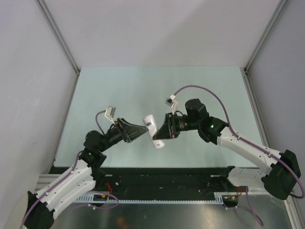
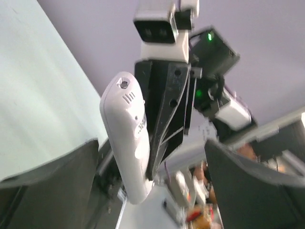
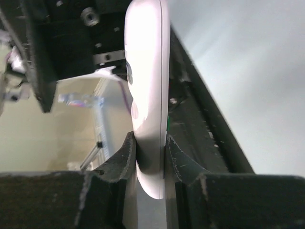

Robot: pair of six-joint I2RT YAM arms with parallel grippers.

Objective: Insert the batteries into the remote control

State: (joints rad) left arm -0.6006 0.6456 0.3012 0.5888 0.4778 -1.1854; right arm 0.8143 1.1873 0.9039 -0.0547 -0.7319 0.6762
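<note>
As the left hand gapes apart, the right hand clamps the remote control.

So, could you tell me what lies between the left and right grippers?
The remote control, clearest in the top view. The right gripper is clamped on it, which the right wrist view shows. The left gripper has its jaws open, not gripping it.
</note>
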